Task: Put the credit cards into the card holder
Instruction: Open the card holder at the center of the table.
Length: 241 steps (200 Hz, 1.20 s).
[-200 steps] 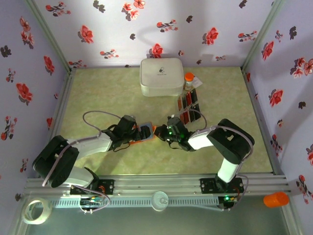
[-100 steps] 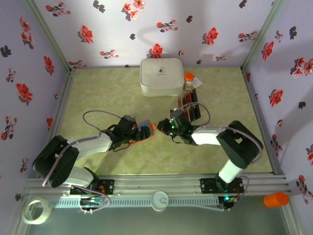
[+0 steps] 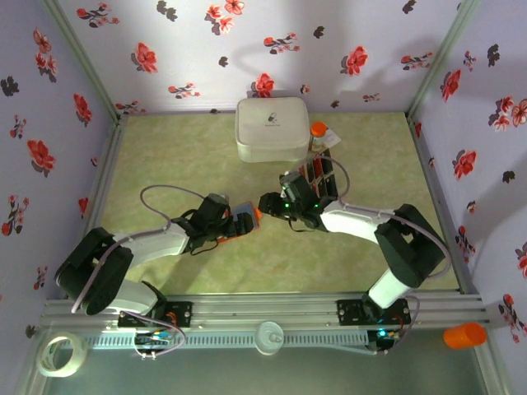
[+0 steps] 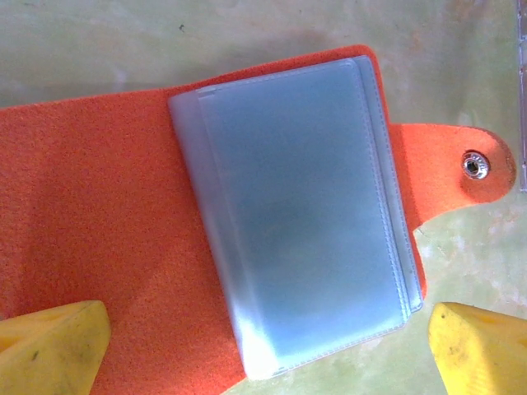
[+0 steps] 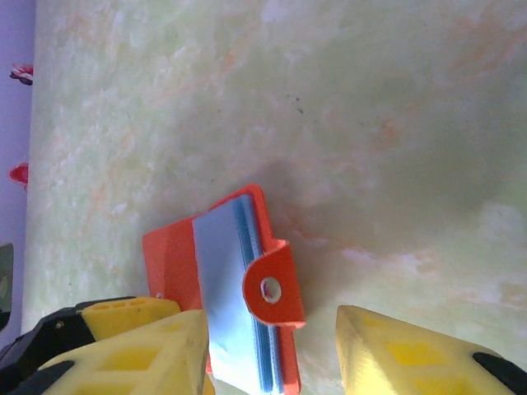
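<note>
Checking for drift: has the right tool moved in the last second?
Yes. In the top view the right tool has shifted slightly toward the white case at the back.

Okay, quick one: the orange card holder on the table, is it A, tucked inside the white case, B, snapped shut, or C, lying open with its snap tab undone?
C: in the left wrist view the card holder lies open on the table, with its blue-grey sleeves exposed and its snap tab unfastened.
</note>
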Each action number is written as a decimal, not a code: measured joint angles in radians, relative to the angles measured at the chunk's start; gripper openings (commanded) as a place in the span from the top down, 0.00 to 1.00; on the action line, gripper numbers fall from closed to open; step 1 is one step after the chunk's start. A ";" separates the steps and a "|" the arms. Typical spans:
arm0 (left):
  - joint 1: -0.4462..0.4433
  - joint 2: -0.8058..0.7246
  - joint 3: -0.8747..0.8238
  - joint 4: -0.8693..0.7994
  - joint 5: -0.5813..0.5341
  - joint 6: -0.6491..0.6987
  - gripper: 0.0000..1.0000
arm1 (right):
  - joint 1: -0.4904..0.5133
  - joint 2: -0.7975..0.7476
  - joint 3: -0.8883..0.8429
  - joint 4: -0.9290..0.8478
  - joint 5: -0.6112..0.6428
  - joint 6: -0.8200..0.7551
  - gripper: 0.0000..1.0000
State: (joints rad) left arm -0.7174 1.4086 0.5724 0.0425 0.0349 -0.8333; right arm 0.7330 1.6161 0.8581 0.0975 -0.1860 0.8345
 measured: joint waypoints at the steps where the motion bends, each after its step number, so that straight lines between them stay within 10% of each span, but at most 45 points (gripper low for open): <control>1: 0.000 0.000 0.000 0.000 0.000 0.000 0.00 | 0.000 0.001 0.002 -0.001 0.000 -0.001 0.54; 42: 0.000 0.002 0.003 -0.005 0.000 0.003 0.00 | 0.007 0.083 0.070 -0.029 0.000 -0.022 0.56; 97: 0.000 0.006 0.007 -0.008 0.000 0.006 0.00 | 0.007 0.121 0.081 -0.039 0.006 -0.034 1.00; 241: 0.000 0.033 0.037 -0.020 0.011 0.014 0.00 | 0.011 -0.038 -0.224 0.097 0.011 0.085 1.00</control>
State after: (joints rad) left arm -0.7177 1.4418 0.6098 0.0227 0.0456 -0.8196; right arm 0.7444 1.5784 0.6346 0.1947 -0.1753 0.9192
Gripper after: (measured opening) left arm 0.998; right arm 0.063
